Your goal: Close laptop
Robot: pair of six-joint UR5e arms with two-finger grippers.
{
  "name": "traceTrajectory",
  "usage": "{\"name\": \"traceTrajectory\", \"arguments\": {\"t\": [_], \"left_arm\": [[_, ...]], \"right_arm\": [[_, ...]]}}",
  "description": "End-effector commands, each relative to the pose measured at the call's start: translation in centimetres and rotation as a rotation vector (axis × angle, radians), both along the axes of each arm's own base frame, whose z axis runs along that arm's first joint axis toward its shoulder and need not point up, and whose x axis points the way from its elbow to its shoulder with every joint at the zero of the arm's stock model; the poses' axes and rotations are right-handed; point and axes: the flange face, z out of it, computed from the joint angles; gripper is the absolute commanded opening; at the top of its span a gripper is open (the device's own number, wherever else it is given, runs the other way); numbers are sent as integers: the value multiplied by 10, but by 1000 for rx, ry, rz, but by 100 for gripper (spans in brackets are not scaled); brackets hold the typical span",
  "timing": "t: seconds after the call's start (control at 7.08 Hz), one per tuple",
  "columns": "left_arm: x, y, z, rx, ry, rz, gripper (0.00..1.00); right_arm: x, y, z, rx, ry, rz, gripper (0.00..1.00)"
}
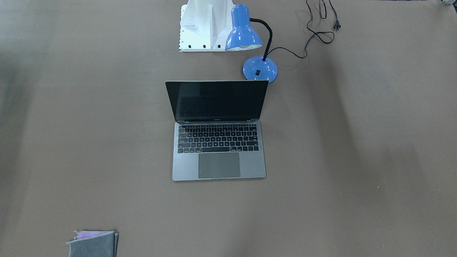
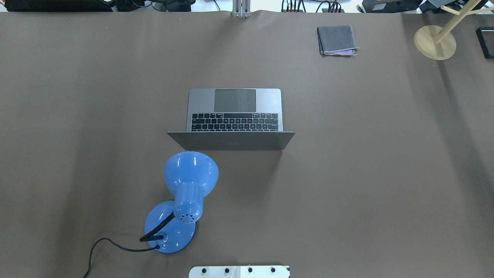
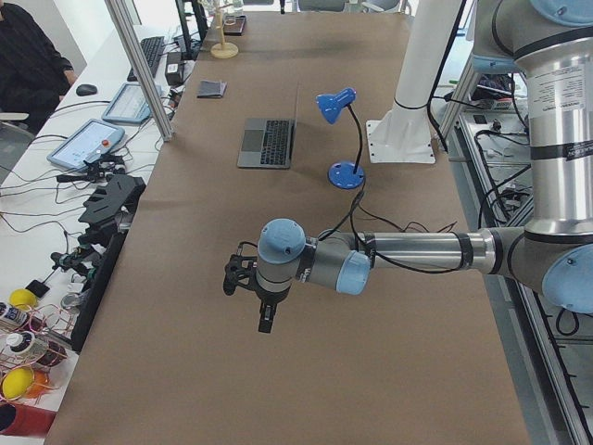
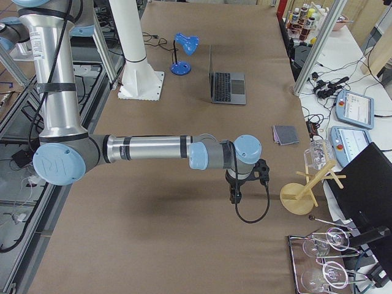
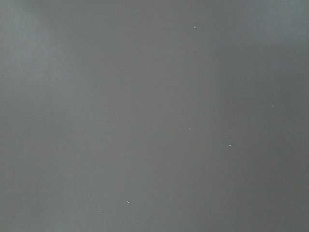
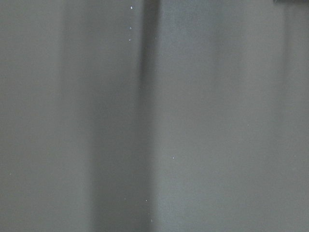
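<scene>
Stretching level over the table point(image 3: 371, 371) — left end effector point(image 3: 264, 323), right end effector point(image 4: 234, 197) — spread indiscernible.

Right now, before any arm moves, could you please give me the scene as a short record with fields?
laptop: open, screen dark, keyboard facing away from the robot
blue lamp: behind the lid, toward the robot's left
grey folded cloth: far side of the table, robot's right
left pincer: over bare table, far from the laptop; open or shut cannot be told
right pincer: the same, at the other end
task state: lid not yet closed
</scene>
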Motion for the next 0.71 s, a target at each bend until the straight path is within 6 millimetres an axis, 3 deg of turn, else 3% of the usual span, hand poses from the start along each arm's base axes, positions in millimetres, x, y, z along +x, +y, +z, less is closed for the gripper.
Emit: {"name": "traceTrajectory", "arguments": {"t": [0.0, 0.56], "left_arm": [[0, -1, -4, 6, 4, -1, 98], [0, -3, -6, 13, 2, 0, 98]], "right_arm": [[0, -2, -3, 10, -2, -1, 100], [0, -3, 1, 2, -3, 0, 100]]}}
